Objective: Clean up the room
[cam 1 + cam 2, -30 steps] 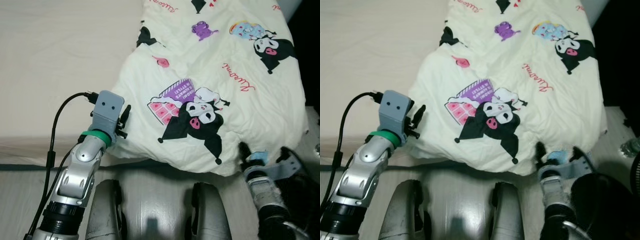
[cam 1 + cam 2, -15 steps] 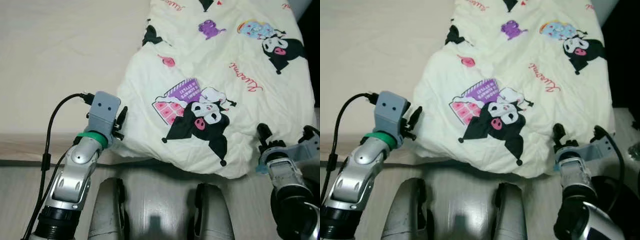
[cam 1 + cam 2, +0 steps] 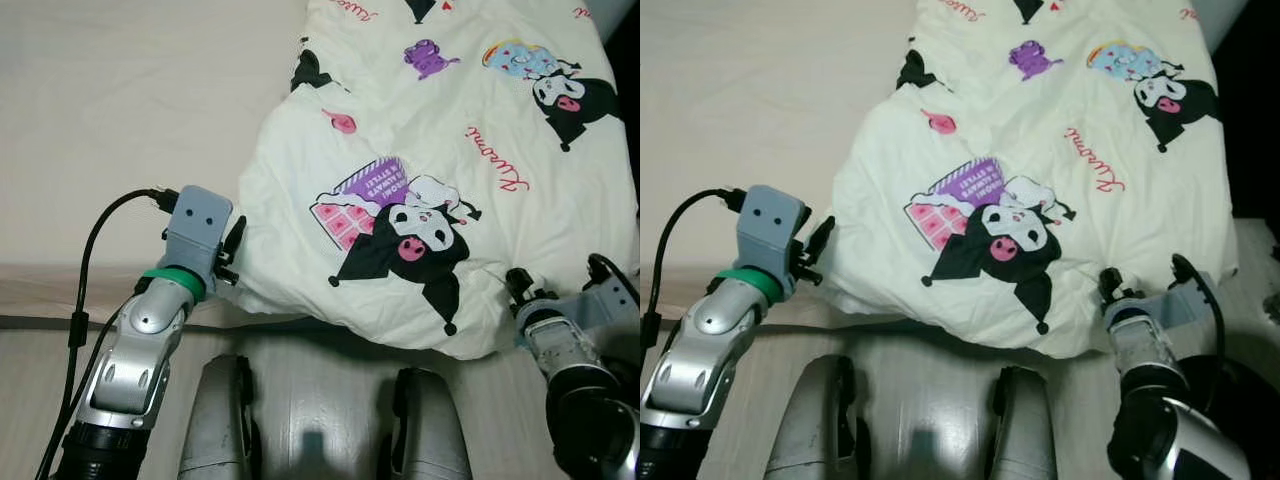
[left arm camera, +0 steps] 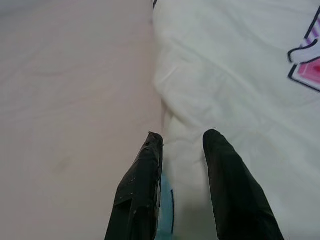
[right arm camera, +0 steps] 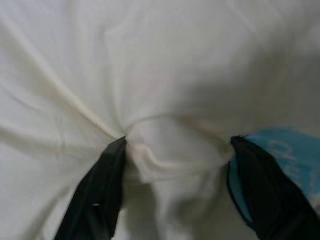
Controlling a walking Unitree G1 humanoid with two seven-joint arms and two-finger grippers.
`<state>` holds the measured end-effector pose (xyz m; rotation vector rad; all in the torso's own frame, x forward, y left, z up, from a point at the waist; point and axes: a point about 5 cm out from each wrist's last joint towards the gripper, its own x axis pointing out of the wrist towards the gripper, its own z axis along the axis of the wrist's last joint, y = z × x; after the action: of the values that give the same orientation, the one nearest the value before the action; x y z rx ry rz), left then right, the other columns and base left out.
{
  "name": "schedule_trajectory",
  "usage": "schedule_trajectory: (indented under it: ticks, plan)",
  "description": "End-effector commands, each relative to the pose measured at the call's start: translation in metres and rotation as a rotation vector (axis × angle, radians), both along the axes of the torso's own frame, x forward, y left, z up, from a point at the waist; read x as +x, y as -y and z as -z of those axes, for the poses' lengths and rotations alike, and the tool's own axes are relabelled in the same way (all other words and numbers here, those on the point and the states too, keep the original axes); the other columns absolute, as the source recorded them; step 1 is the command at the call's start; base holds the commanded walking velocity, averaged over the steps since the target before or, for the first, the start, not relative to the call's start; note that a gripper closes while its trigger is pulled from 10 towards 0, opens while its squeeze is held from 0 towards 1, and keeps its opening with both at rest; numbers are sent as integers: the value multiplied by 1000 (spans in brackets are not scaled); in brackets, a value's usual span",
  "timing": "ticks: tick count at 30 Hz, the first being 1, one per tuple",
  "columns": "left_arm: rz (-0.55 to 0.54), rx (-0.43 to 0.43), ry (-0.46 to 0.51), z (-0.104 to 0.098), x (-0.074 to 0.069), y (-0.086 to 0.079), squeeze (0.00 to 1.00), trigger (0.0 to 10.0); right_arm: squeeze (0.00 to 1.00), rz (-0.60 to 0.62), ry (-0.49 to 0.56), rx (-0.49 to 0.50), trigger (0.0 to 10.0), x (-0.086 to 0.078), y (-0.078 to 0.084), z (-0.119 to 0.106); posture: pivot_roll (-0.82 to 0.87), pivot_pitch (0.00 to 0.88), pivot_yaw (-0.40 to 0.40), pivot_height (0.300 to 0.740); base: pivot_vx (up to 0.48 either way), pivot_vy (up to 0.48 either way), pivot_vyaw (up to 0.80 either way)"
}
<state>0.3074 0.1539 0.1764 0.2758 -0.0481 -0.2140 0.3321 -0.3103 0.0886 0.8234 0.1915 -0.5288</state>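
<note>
A beige bed [image 3: 120, 130] takes up the upper left of the head views, its near edge crossing the lower left of the frame. One cream quilt [image 3: 440, 180] lies over the upper right and centre, rumpled, with its lower border drooping past the bed's edge toward the grey floor [image 3: 320, 400]. The quilt is printed with black-hooded cartoon characters, a pink and purple box motif, a small purple creature, a pale blue one near the top right, and red script lettering.

Two end effectors are at the quilt's lower border. The left end effector [image 3: 232, 250] sits at the lower left of the frame against the quilt's left corner; in its wrist view the two black fingers [image 4: 142, 195] stand a little apart, with a ridge of the quilt's edge lying between them and one finger over the bare sheet. The right end effector [image 3: 1140, 285] is at the lower right, over the quilt's lower border. Its wrist view shows its fingers [image 5: 97, 192] spread wide with a bunched fold of cream cloth pressed between them; beside one finger is a light blue print on the quilt.
</note>
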Motion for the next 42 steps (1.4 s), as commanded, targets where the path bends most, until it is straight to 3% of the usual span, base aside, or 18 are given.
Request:
schedule_trajectory:
  ticks: [1,15,21,22,27,29,31,34,35,36,38,39,41,42]
  plan:
    - [-15,11,-21,4,-4,-6,0,10000,0,4,-43,22,0,-6,1,8,205,235,131,575,0,0,0]
    - [-26,16,-30,3,-8,-9,0,10000,0,0,-33,24,0,-7,2,9,212,251,139,575,0,0,0]
    - [-26,12,-33,4,-7,-7,0,10000,0,82,-57,-5,0,-16,17,11,194,250,132,575,0,0,0]
    - [-25,8,-34,5,-7,-6,0,10000,0,137,-79,-61,0,-23,28,9,188,249,127,575,0,0,0]
    - [-25,5,-35,5,-7,-5,0,10000,0,180,-114,-134,0,-29,38,8,183,248,125,575,0,0,0]
    - [-22,-4,-38,6,-6,-2,0,10000,0,327,-185,-282,0,-51,67,2,157,245,119,575,0,0,0]
    - [-22,-4,-38,6,-6,-2,0,10000,0,327,-185,-282,0,-51,67,2,157,245,119,575,0,0,0]
    - [-15,-12,-40,8,-5,1,0,10000,0,431,-229,-399,0,-71,90,-4,129,243,113,575,0,0,0]
    - [-15,-12,-40,8,-5,1,0,10000,0,431,-229,-399,0,-71,90,-4,129,243,113,575,0,0,0]
    - [-9,-18,-41,9,-4,4,0,10000,0,462,-256,-474,0,-80,99,-8,111,243,107,575,0,0,0]
    - [-9,-18,-41,9,-4,4,0,10000,0,462,-256,-474,0,-80,99,-8,111,243,107,575,0,0,0]
    - [2,-27,-41,10,-2,8,0,10000,0,510,-318,-593,0,-96,111,-11,74,242,92,575,0,0,0]
    - [2,-27,-41,10,-2,8,0,10000,0,510,-318,-593,0,-96,111,-11,74,242,92,575,0,0,0]
    - [11,-35,-41,11,-1,12,0,10000,0,554,-381,-703,0,-111,120,-13,62,241,86,575,0,0,0]
